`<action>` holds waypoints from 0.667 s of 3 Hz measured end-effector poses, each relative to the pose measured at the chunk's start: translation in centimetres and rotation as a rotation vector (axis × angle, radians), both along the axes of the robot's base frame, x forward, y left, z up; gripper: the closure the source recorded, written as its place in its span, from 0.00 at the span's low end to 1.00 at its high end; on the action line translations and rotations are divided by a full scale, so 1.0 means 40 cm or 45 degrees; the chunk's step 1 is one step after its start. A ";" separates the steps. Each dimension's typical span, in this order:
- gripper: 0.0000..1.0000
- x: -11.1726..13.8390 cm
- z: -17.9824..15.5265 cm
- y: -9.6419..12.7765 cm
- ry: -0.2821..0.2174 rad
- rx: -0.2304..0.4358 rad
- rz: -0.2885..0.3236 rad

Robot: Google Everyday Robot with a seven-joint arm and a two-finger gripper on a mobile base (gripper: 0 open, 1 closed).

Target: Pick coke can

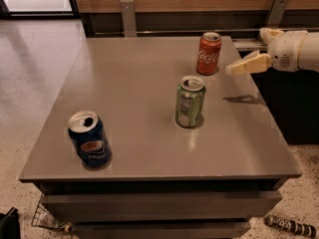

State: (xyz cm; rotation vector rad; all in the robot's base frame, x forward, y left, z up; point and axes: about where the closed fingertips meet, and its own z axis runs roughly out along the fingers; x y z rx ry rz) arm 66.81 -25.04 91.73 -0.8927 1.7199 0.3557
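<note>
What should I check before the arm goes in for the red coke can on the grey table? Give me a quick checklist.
1. Red-orange aluminium coke can upright on the far side of the flat grey table: ok.
2. Gripper in view, right of the coke can and apart from it: ok.
3. Nothing standing between gripper and coke can: ok.
4. Green aluminium can apart from the coke can, nearer the camera, off the direct line: ok.
5. Dark blue Pepsi can at the near left, well out of the way: ok.
6. Gripper height matched to the can's middle: cannot tell.
</note>
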 end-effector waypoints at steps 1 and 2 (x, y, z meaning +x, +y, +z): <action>0.00 0.113 -0.005 0.041 -0.031 0.138 0.091; 0.00 0.172 -0.016 0.069 -0.035 0.237 0.141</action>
